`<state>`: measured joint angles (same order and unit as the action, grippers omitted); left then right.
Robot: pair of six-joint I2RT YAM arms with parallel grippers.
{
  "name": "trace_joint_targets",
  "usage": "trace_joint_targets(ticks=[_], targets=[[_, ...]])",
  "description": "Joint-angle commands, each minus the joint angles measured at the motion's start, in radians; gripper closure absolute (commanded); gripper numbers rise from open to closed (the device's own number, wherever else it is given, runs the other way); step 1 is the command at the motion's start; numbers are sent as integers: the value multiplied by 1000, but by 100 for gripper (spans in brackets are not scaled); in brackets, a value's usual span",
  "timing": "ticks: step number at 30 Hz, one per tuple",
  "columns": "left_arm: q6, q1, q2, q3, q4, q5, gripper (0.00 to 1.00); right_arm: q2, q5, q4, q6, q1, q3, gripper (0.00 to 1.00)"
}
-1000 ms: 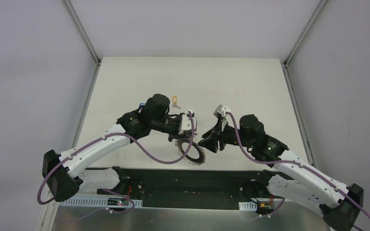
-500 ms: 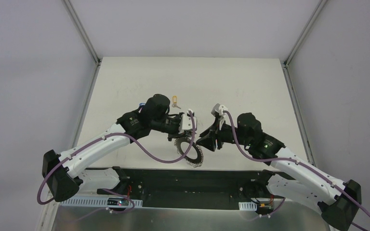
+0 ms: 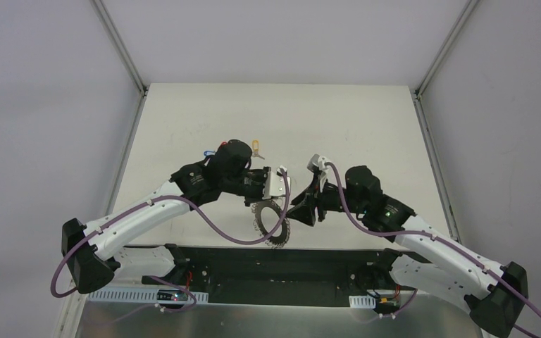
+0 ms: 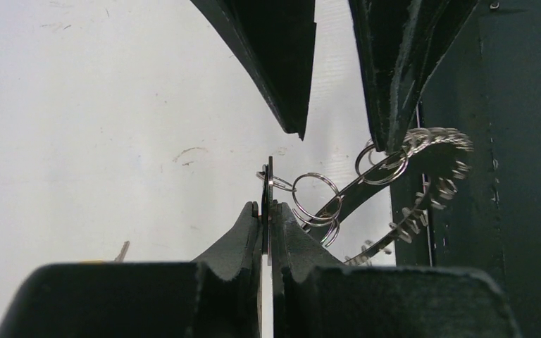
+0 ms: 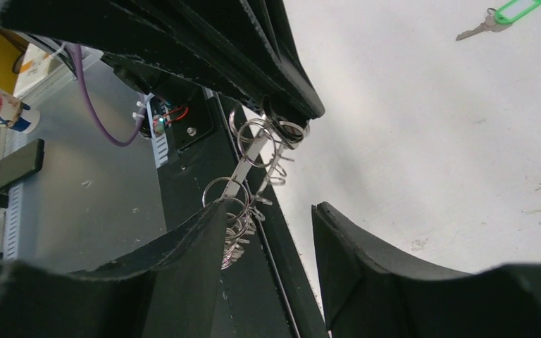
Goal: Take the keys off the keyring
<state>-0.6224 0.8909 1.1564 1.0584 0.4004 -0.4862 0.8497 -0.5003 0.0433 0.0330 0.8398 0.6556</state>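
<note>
Left gripper (image 4: pixel 266 211) is clamped tight on a thin dark tab (image 4: pixel 270 179), seen edge-on and possibly a key's tag. A small loop links the tab to the keyring (image 4: pixel 366 184), which is tilted between the two grippers at the near edge of the table (image 3: pixel 324 120). Right gripper (image 5: pixel 268 209) has its jaws wide apart, with the ring's loops against one finger. Farther out lie a yellow key (image 3: pixel 255 147), a blue key (image 3: pixel 209 151) and a green key (image 5: pixel 500 15).
</note>
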Motion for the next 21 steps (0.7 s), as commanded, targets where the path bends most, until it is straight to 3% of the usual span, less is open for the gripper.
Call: trace_joint_targets(ticks=[1, 11, 18, 21], targets=[[-30, 5, -12, 67, -91, 56, 100, -38, -113, -117, -81, 13, -31, 44], [-26, 12, -28, 83, -84, 64, 100, -57, -107, -138, -125, 12, -42, 38], [21, 18, -30, 113, -83, 56, 100, -42, 60, -54, -92, 18, -16, 63], [31, 20, -20, 116, -84, 63, 100, -39, 156, -10, -86, 20, -5, 87]])
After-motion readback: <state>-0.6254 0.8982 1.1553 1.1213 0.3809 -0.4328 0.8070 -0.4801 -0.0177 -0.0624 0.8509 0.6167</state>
